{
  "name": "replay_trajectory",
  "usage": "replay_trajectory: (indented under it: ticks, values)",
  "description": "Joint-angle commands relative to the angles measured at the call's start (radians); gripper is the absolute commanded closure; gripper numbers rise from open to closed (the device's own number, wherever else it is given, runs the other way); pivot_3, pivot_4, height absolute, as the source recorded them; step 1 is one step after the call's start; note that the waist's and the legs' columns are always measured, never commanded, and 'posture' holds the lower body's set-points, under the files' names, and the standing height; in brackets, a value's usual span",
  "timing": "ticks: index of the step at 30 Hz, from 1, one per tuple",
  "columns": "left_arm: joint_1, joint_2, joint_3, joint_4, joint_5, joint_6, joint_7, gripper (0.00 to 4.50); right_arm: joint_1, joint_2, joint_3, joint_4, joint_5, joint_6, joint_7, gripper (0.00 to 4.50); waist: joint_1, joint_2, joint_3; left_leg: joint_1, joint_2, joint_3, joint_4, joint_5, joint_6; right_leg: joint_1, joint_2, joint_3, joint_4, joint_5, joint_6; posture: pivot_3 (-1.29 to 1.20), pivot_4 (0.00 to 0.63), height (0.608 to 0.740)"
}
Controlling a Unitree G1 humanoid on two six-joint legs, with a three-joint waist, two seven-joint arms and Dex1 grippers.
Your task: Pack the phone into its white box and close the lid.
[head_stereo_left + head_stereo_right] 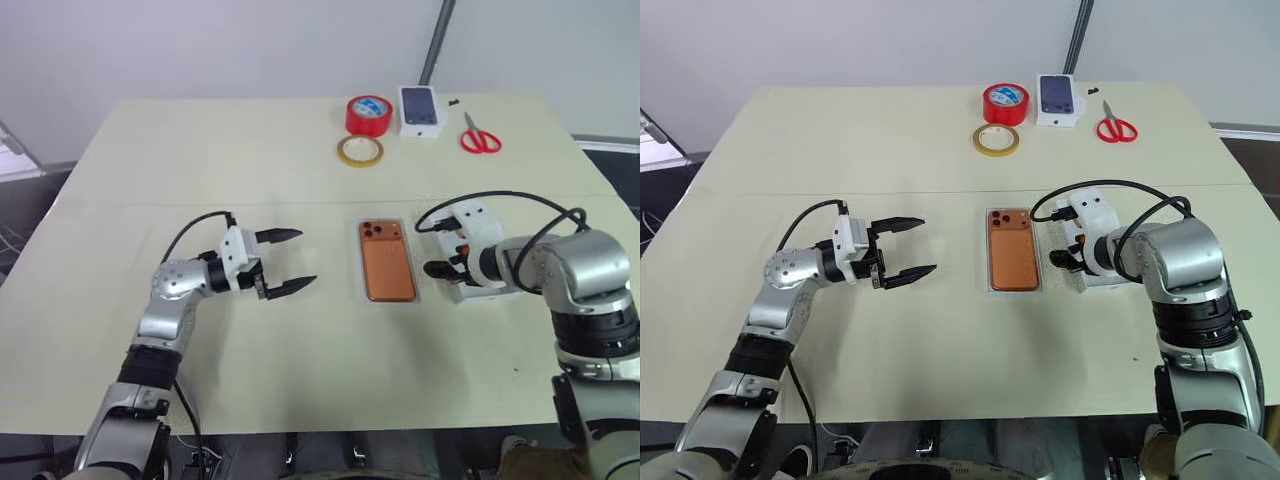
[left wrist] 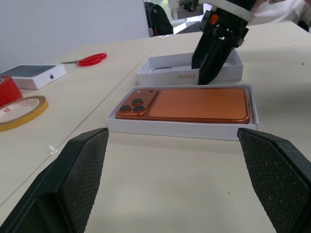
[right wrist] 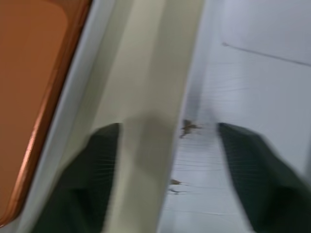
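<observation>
The orange phone (image 1: 388,262) lies back up inside the white box (image 2: 170,128) at the table's middle, its camera lenses at the far end. Just right of it sits the lid (image 2: 180,76), plain inner face up. My right gripper (image 3: 165,131) points down over the lid's left wall. One finger is on either side of that wall, with a gap on both sides, so it stands open. My left gripper (image 1: 305,258) hovers level to the left of the box. It points toward the phone, open and holding nothing.
At the table's far edge stand a red tape roll (image 1: 369,113), a yellow tape ring (image 1: 359,150), a small white box with a dark phone picture (image 1: 421,110) and red-handled scissors (image 1: 480,137). Bare tabletop stretches between my left gripper and the white box.
</observation>
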Motion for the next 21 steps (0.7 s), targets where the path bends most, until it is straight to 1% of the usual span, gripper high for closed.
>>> replay_trajectory:
  ticks: [1, 2, 4, 8, 16, 18, 19, 21]
  values:
    - [0.006, 0.000, -0.001, -0.046, -0.003, -0.004, 0.017, 0.00, -0.019, -0.022, 0.008, 0.010, -0.003, 0.006, -0.010, 3.31, 0.001, 0.000, 0.000, 0.000, 0.000, 0.000, 0.000, 0.000, 0.000, 0.000, 0.000, 0.000, 0.000, 0.000, 0.000, 0.00, 0.150, 0.740]
    - [0.008, -0.001, -0.003, -0.049, -0.002, -0.001, 0.020, 0.00, -0.019, -0.027, 0.019, 0.012, -0.007, 0.006, -0.007, 3.82, 0.002, 0.000, 0.000, 0.000, 0.000, 0.000, 0.000, 0.000, 0.000, 0.000, 0.000, 0.000, 0.000, 0.000, 0.000, 0.00, 0.150, 0.740]
    - [0.010, -0.001, -0.005, -0.054, -0.001, 0.004, 0.027, 0.00, -0.020, -0.038, 0.042, 0.012, -0.018, 0.001, -0.004, 3.82, 0.002, 0.000, 0.000, 0.000, 0.000, 0.000, 0.000, 0.000, 0.000, 0.000, 0.000, 0.000, 0.000, 0.000, 0.000, 0.00, 0.150, 0.740]
    - [0.008, -0.001, -0.009, -0.049, 0.001, 0.012, 0.035, 0.00, -0.024, -0.027, 0.020, 0.052, -0.031, 0.001, -0.008, 3.82, 0.003, 0.000, 0.000, 0.000, 0.000, 0.000, 0.000, 0.000, 0.000, 0.000, 0.000, 0.000, 0.000, 0.000, 0.000, 0.00, 0.150, 0.740]
    - [-0.004, -0.008, -0.017, -0.040, 0.009, 0.023, 0.037, 0.00, -0.019, -0.039, 0.030, 0.058, 0.003, 0.006, 0.000, 3.82, 0.003, 0.000, 0.000, 0.000, 0.000, 0.000, 0.000, 0.000, 0.000, 0.000, 0.000, 0.000, 0.000, 0.000, 0.000, 0.00, 0.150, 0.740]
    - [-0.006, -0.012, -0.021, -0.039, 0.013, 0.023, 0.038, 0.00, -0.015, -0.043, 0.039, 0.060, 0.010, 0.006, 0.001, 4.35, 0.003, 0.000, 0.000, 0.000, 0.000, 0.000, 0.000, 0.000, 0.000, 0.000, 0.000, 0.000, -0.001, 0.000, 0.000, 0.00, 0.150, 0.740]
    - [-0.007, -0.015, -0.023, -0.038, 0.015, 0.023, 0.040, 0.00, -0.015, -0.048, 0.050, 0.058, 0.004, 0.006, -0.002, 4.47, 0.003, 0.000, 0.000, 0.000, 0.000, 0.000, 0.000, 0.000, 0.000, 0.000, 0.000, 0.000, -0.001, 0.000, 0.000, 0.00, 0.150, 0.740]
    - [-0.009, -0.017, -0.026, -0.038, 0.015, 0.025, 0.044, 0.00, -0.021, -0.050, 0.058, 0.063, -0.003, 0.006, -0.008, 4.47, 0.003, 0.000, 0.000, 0.000, 0.000, 0.000, 0.000, 0.000, 0.000, 0.000, 0.000, 0.000, -0.001, 0.000, 0.000, 0.00, 0.150, 0.740]
